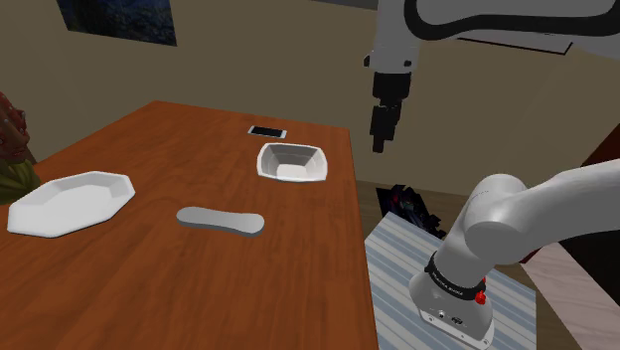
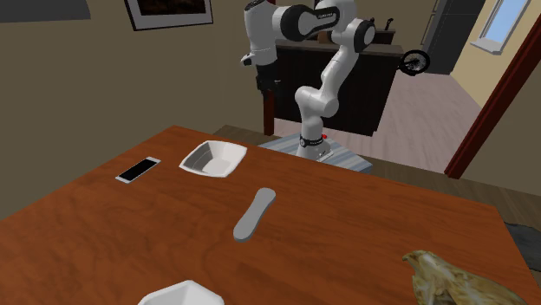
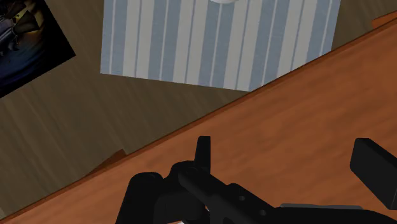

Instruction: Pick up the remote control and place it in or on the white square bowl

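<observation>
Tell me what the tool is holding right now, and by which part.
Nothing. The tool hangs open in the air; the remote lies untouched on the table.

White arm [image 1: 497,214] arched high, wrist [image 1: 390,55] pointing down, black fingers [image 3: 202,153] spread apart, holding nothing.

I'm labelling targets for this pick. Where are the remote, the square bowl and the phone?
remote [image 1: 221,221]: shoulder view, middle of its grey body.
square bowl [image 1: 292,177]: shoulder view, its white front wall.
phone [image 1: 266,131]: shoulder view, middle of its dark screen.
</observation>
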